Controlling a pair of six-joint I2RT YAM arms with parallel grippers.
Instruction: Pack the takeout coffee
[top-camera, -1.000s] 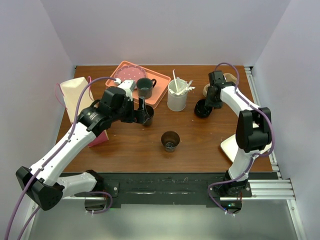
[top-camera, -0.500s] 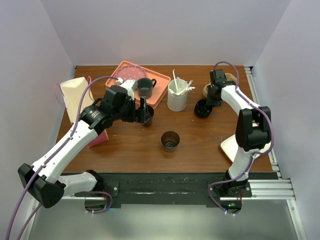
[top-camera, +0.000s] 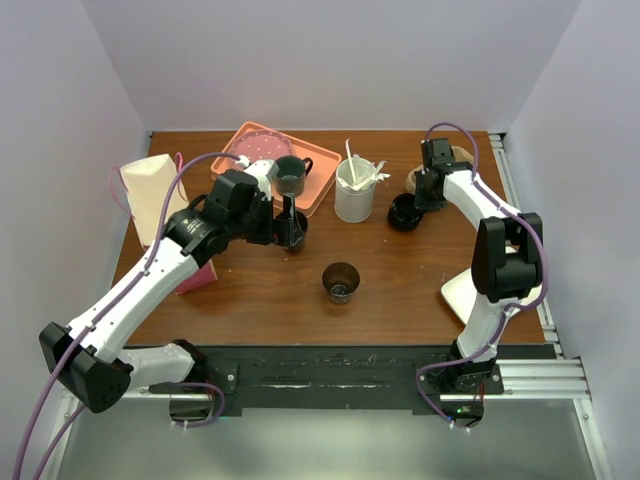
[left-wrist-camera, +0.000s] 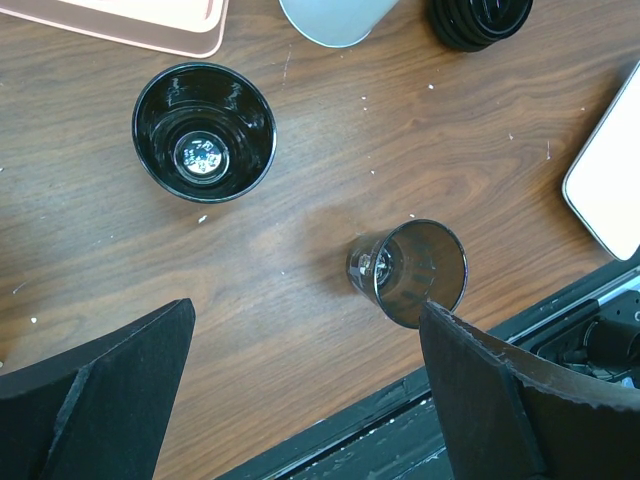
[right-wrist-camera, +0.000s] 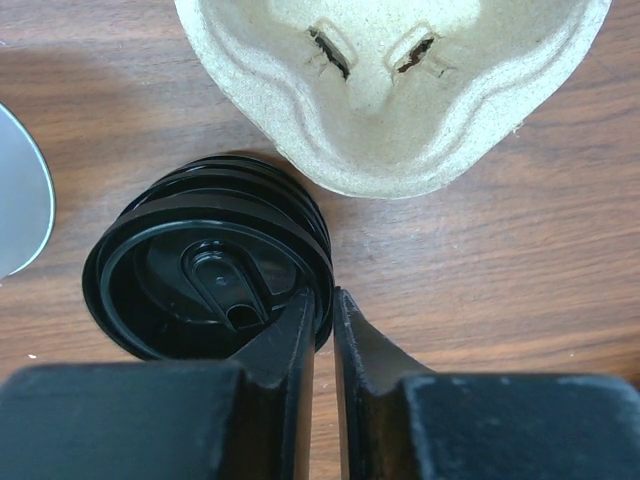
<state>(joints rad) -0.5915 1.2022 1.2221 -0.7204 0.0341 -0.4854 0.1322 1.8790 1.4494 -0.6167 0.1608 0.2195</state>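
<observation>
A small black cup (top-camera: 340, 282) stands open, without a lid, mid-table; it also shows in the left wrist view (left-wrist-camera: 408, 272). A plain black cup (top-camera: 294, 229) stands left of it, also in the left wrist view (left-wrist-camera: 204, 132). My left gripper (top-camera: 284, 218) is open and empty, hovering beside the plain cup; its jaws are spread wide (left-wrist-camera: 307, 320). My right gripper (top-camera: 413, 198) is shut on the rim of the top black lid (right-wrist-camera: 215, 280), one finger inside and one outside. The lid stack (top-camera: 403, 212) rests on the table.
A pink tray (top-camera: 245, 145) holds a dark handled mug (top-camera: 290, 175). A white container (top-camera: 353, 198) holds stirrers. A pulp cup carrier (right-wrist-camera: 390, 90) lies just behind the lids. A paper bag (top-camera: 150, 195) stands far left. A white flat object (top-camera: 458, 295) lies front right.
The right gripper and the lid stack have shifted slightly toward the back. The left arm has crept a little to the right near the plain cup.
</observation>
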